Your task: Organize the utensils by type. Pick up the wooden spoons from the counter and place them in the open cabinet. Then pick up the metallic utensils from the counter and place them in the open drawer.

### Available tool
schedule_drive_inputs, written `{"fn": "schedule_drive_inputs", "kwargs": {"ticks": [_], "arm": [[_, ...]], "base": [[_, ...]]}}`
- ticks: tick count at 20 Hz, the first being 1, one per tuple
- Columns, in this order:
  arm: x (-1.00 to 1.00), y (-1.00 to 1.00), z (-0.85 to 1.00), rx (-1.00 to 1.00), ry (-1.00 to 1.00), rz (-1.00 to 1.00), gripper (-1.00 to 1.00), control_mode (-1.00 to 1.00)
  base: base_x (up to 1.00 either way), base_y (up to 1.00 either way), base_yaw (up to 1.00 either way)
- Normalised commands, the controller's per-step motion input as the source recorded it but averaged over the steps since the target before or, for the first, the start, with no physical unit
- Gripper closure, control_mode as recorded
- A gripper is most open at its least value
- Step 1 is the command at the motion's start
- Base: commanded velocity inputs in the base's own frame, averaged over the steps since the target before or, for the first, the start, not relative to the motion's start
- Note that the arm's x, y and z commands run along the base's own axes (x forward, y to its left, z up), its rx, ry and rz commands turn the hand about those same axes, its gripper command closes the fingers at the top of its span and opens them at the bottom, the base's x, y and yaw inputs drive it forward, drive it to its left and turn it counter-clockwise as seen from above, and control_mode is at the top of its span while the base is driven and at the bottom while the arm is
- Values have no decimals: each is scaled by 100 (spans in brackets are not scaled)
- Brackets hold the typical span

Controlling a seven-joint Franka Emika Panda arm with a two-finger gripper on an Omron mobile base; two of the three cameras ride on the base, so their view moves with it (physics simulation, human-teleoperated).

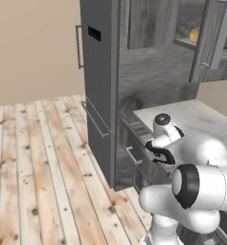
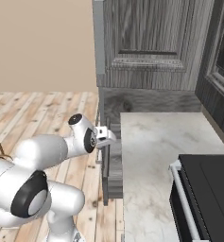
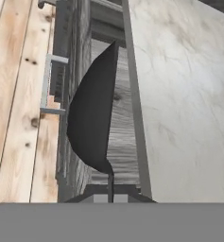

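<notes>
My gripper (image 2: pixel 105 135) hangs over the open drawer (image 2: pixel 114 165), just off the counter's (image 2: pixel 156 151) left edge. In the hand view the gripper (image 3: pixel 109 191) is shut on the thin stem of a metallic spoon (image 3: pixel 92 118). Its bowl looks dark and hangs above the drawer's wood-grain bottom (image 3: pixel 124 127). The drawer's silver bar handle (image 3: pixel 48 85) is to the left and the marbled counter (image 3: pixel 184 94) to the right. Up on the wall the cabinet (image 1: pixel 213 38) stands open. An orange-brown wooden spoon bowl (image 1: pixel 195 34) rests on its pale shelf.
A black stove (image 2: pixel 205 189) sits at the counter's near right end. A tall dark grey unit (image 1: pixel 100 72) with long handles stands left of the drawer, with plank floor (image 1: pixel 38 167) beyond it. Closed panelled wall doors (image 2: pixel 149 33) rise behind the counter.
</notes>
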Motion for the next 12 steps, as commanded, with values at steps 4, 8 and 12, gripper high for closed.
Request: {"fn": "schedule_drive_inputs", "kwargs": {"ticks": [4,8,12], "arm": [[20,-11,-30,0,3,0,100,-100],[15,-5,-31,0,5,0,100,-100],[13,-1,-27,0,6,0,100,-100]], "base": [[0,0,0],[0,0,0],[0,0,0]]}}
